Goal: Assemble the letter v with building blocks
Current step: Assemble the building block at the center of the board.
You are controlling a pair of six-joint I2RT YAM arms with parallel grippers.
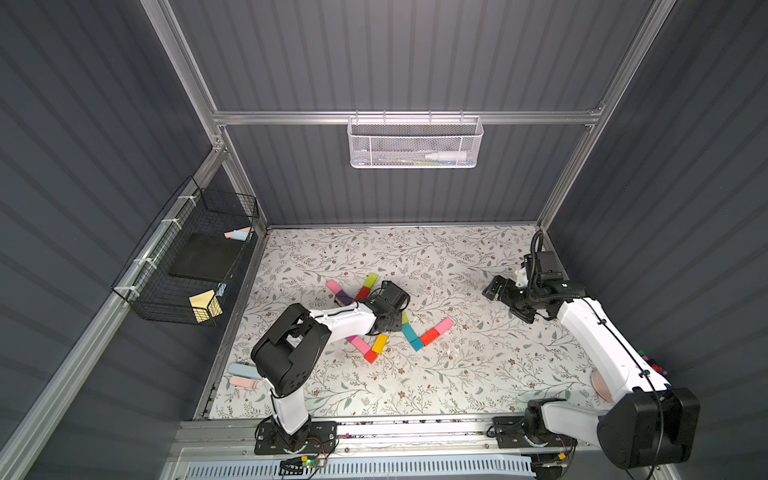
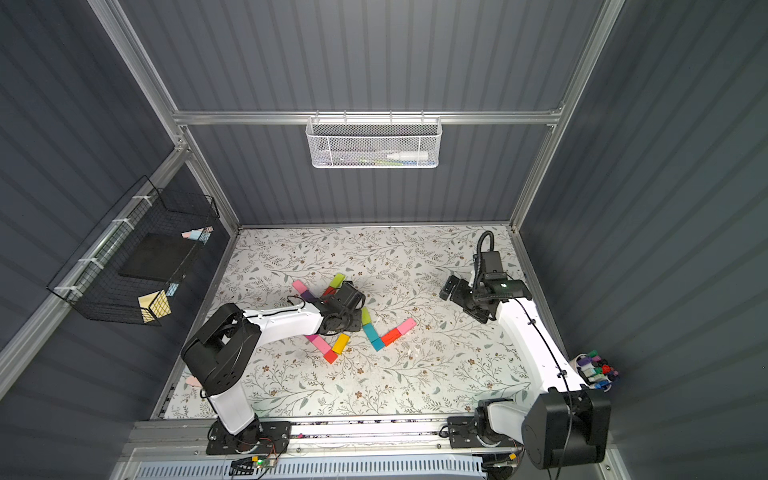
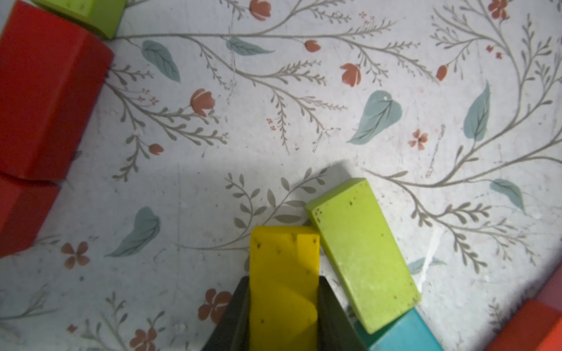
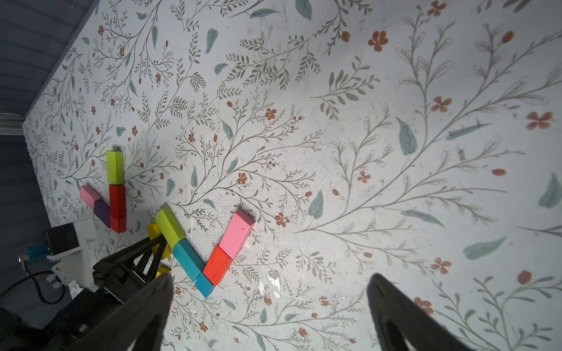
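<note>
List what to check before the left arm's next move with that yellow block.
1. left gripper shut on yellow block: ok.
2. Visible gap between yellow block and lime block: not ok, none shows.
3. Yellow block resting on table: cannot tell.
4. Teal block, red block and pink block of that V lined up: ok.
5. right gripper open, empty, away from the blocks: ok.

The floral-patterned tabletop [image 1: 478,374] carried building blocks [image 1: 409,332] in three V-shaped clusters at the frame's centre, flat on the surface. A pale blue case [image 1: 241,369] and a pale pink case [image 1: 244,382] lay near its lower-left corner.
</note>
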